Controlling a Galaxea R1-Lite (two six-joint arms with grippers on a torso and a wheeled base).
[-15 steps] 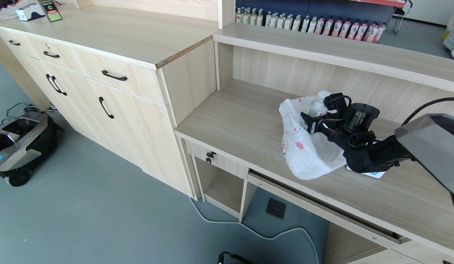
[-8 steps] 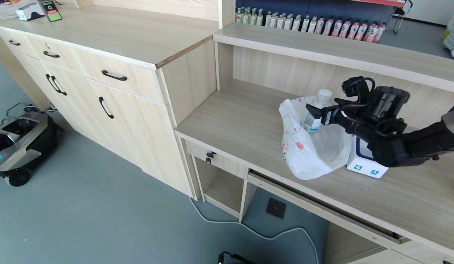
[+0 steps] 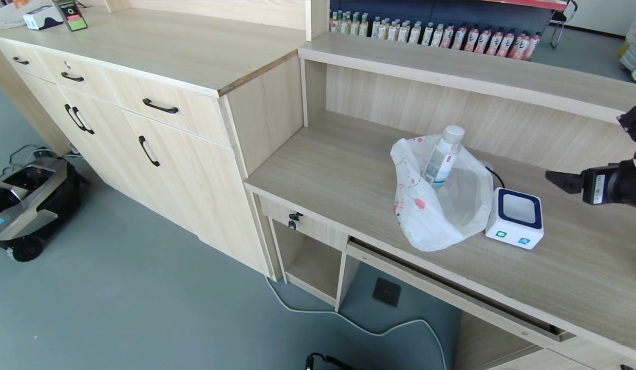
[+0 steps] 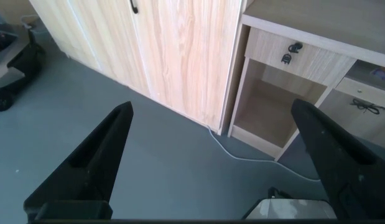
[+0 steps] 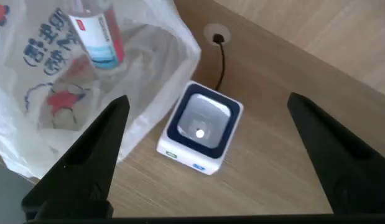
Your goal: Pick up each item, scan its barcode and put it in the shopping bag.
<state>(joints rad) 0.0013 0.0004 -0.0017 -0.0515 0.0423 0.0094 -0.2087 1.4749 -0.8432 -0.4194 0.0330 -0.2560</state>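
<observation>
The right gripper [image 5: 208, 102] hangs above the wooden desk [image 3: 338, 169] with its fingers spread wide apart. Nothing is between them and they touch nothing. In the right wrist view, the white barcode scanner [image 5: 201, 124] with its dark-rimmed window lies below the gap between the two fingers, clear of both.

To this gripper's left in the head view, the scanner [image 3: 514, 218] is the nearest thing. Just past it is the white plastic shopping bag [image 3: 426, 216], whose side touches the scanner. The clear water bottle [image 3: 441, 156] with a white cap stands tilted inside the open bag, its neck and cap rising above the bag's rim. It is well apart from the right gripper. A black cable [image 5: 222, 59] runs from behind the scanner to a hole in the desk.

The left gripper [image 4: 212, 107] is also wide open and empty. It hangs over the grey floor [image 4: 148, 155], with the light wooden cabinet front [image 4: 180, 50] and an open desk compartment [image 4: 267, 106] beyond its fingertips.
</observation>
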